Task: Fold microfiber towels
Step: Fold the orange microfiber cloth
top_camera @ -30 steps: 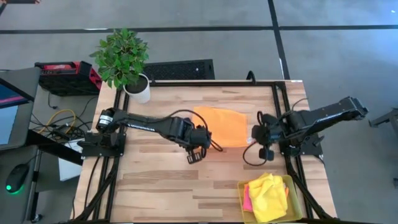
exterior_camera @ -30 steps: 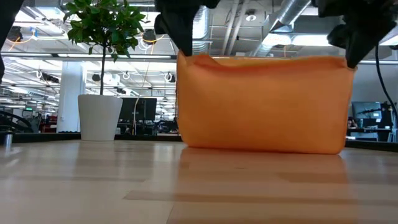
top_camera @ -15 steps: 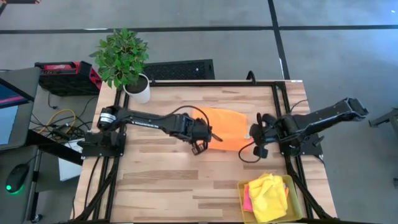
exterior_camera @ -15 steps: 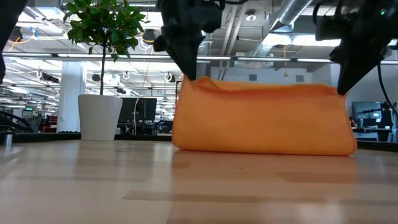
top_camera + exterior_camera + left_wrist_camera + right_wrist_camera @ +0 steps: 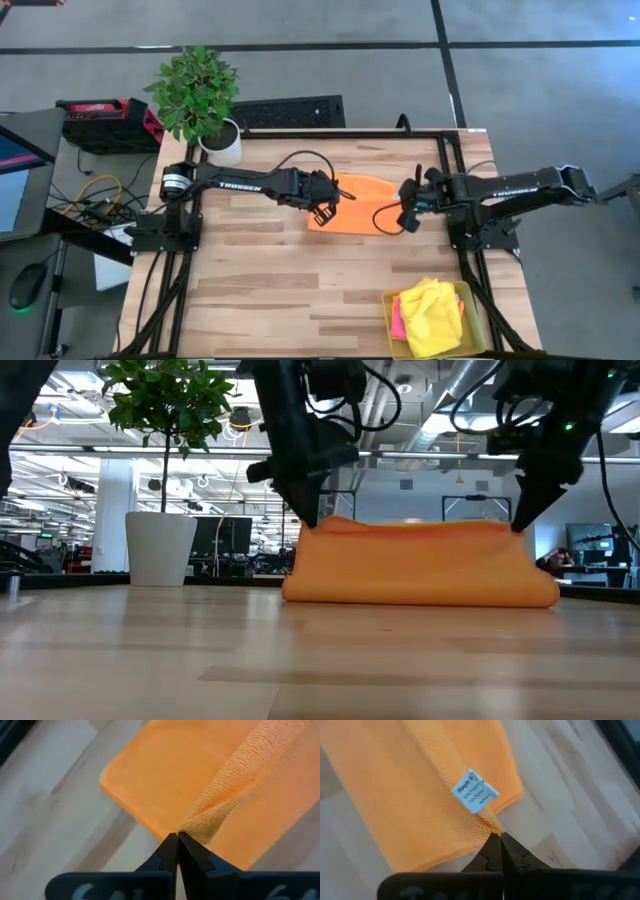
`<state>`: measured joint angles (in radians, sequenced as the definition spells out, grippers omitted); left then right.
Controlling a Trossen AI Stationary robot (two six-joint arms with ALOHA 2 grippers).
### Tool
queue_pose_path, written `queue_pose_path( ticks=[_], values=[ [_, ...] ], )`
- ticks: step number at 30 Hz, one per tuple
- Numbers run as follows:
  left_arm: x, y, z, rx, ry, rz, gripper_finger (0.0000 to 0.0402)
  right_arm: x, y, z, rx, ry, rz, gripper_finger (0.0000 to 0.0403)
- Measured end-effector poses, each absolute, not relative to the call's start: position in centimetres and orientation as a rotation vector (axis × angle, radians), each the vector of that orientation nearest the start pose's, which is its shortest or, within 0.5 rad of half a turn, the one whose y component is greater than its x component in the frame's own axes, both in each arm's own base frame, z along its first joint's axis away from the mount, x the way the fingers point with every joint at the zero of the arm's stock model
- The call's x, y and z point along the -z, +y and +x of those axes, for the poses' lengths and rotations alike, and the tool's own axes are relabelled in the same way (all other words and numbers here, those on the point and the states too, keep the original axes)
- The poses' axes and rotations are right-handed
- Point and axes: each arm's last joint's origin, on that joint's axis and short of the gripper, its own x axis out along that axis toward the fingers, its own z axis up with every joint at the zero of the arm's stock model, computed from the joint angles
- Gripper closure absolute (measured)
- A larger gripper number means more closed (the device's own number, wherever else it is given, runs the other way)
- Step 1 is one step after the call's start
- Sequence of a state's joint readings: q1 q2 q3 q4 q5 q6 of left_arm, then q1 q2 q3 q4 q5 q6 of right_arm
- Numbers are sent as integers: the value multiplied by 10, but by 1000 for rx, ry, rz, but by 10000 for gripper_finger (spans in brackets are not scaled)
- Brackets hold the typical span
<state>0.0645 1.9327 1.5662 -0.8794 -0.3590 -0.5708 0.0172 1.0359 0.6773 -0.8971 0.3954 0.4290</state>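
Both grippers, left (image 5: 322, 207) and right (image 5: 410, 212), pinched tight on orange towel (image 5: 362, 205) corners, have carried them far-side and down — fold nearly laid.

Bright even light, sharp overhead view, backlit low view with dark silhouetted arms, soft tabletop sheen

Nubby matt orange towel (image 5: 200, 780) (white label, probably fabric) on smooth wooden table (image 5: 260, 290).
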Motion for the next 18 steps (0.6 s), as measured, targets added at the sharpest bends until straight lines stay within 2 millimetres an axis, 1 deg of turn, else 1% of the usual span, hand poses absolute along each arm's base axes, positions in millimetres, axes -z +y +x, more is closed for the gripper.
queue_pose_path(
  ticks=[5, 9, 13, 18],
  values=[
    [-225, 55, 390, -750, 1079, -323, 401, -212, -25, 165, 663, 1117, 166, 400],
    [-225, 67, 389, -784, 1069, -342, 401, -213, -34, 168, 686, 1081, 182, 399],
    [-225, 74, 387, -807, 1064, -359, 393, -214, -40, 170, 689, 1055, 218, 384],
    [-225, 80, 386, -828, 1058, -369, 367, -215, -44, 170, 705, 1037, 233, 359]
  ],
)
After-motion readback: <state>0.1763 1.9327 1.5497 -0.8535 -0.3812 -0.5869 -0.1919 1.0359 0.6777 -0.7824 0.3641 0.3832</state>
